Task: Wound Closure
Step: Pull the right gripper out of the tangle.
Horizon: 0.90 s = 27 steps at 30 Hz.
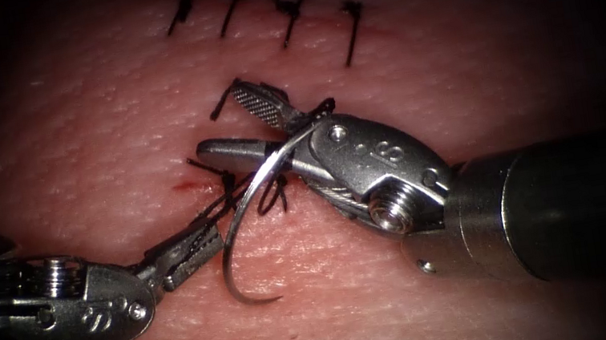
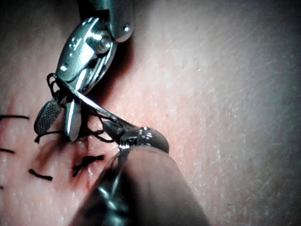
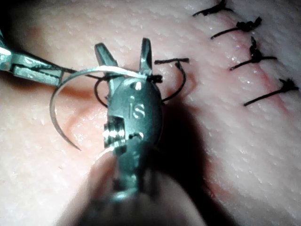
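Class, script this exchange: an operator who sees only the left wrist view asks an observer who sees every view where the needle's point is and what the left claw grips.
Operator: My right claw is open and empty, and the needle crosses its base. Is the point buried?
Observer: No. The point lies free over the tissue.
Operator: What does my left claw grip?
Observer: It is shut at the needle's mid-curve, where thread also runs. I cannot tell which it grips.

Needle (image 1: 237, 237) free above tissue (image 1: 70, 134) (thread (image 1: 223, 203) in left end effector (image 1: 190, 249)), right end effector (image 1: 231, 124) agape
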Motion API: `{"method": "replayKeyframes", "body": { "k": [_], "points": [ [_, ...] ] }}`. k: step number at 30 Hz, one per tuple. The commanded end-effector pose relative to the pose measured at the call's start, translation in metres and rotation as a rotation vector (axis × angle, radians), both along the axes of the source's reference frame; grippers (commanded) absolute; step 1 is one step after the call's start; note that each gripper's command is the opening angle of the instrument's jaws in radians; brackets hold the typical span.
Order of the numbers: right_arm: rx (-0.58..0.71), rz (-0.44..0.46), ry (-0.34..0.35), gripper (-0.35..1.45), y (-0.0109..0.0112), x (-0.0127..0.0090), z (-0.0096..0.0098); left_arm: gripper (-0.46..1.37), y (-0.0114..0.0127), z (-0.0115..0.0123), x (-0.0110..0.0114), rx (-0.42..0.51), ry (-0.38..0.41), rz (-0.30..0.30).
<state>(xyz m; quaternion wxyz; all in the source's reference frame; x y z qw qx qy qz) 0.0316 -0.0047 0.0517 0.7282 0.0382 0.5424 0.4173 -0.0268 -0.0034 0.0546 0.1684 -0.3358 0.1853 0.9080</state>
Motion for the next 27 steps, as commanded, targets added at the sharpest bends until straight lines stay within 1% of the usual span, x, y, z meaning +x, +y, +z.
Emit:
{"method": "replayKeyframes", "body": {
  "k": [1,7,13,14,15,17,20,22,27],
  "points": [
    [0.0,0.002,-0.001,0.37,0.0,0.0,0.0,-0.35,0.0,0.0,0.0001,0.002,-0.001,0.003],
    [0.0,0.002,-0.001,0.37,0.0,0.0,0.0,-0.35,0.0003,0.0001,0.0005,0.003,-0.005,0.009],
    [0.0,0.002,-0.001,0.37,0.0,0.0,0.0,-0.35,0.0008,0.0003,0.0012,0.017,-0.021,0.001],
    [-0.002,0.006,-0.001,0.45,0.0,0.0,0.0,-0.35,0.0009,0.0003,0.0014,0.017,-0.022,0.003],
    [-0.003,0.01,0.0,0.46,0.0,0.0,-0.0001,-0.35,0.0009,0.0003,0.0014,0.018,-0.023,0.004],
    [-0.008,0.01,0.002,0.46,0.0001,-0.0001,-0.0004,-0.35,0.0011,0.0003,0.0016,0.022,-0.027,0.002],
    [-0.022,-0.004,-0.005,0.46,0.0004,-0.0002,-0.0014,-0.35,0.0014,0.0003,0.0018,0.031,-0.037,-0.001],
    [-0.031,-0.013,-0.011,0.45,0.0003,-0.0002,-0.0018,-0.35,0.0016,0.0002,0.002,0.049,-0.058,-0.007],
    [-0.039,-0.034,0.003,0.45,-0.0005,0.0,-0.0019,-0.35,0.0021,-0.0002,0.0025,0.076,-0.091,-0.007]
  ]
}}
